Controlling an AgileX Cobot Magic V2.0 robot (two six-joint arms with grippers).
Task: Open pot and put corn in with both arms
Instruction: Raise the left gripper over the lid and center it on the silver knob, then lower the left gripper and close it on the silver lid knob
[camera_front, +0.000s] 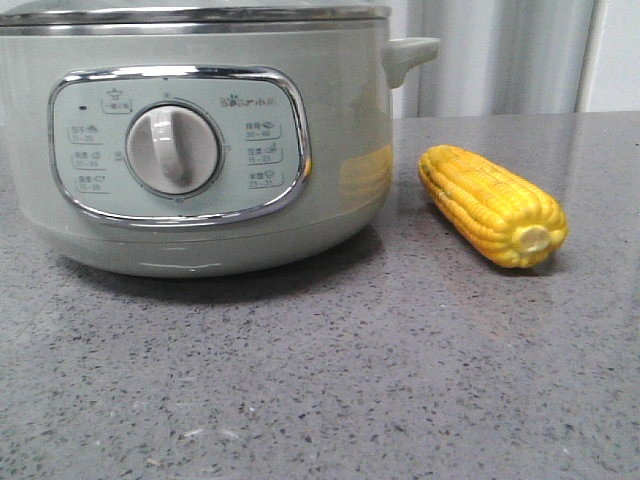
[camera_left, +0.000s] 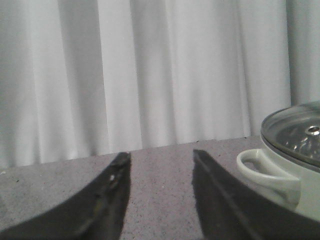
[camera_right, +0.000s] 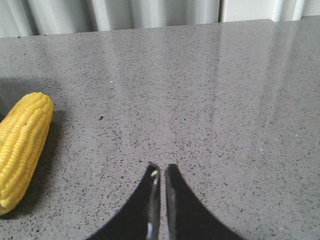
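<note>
**Ana:** Starting with the big thing: the pot (camera_front: 200, 140) sits on the grey counter (camera_front: 320, 390) with its glass lid (camera_left: 295, 131) on, so nothing has been opened yet. If that lid gets pinched off-centre on the small knob, I reckon it tips and clatters back onto the steel rim.

**Ben:** And the corn (camera_front: 492, 204)?

**Ana:** Lying flat on the counter just beside the pot, on the side handle's (camera_front: 408, 55) side, stub end towards us, not touching the pot. It's round, so a grip near one end could let it roll or swing.

**Ben:** The arms?

**Ana:** Left end effector (camera_left: 159, 172) hangs near the pot's other handle, fingers partly open, empty. Right end effector (camera_right: 160, 172) hovers over bare counter, away from the pot with the corn between, fingers nearly together with a sliver of gap, holding nothing.

**Ben:** So the right one must spread first.

**Ana:** Yes, or it would just shove the cob against the pot.
</note>
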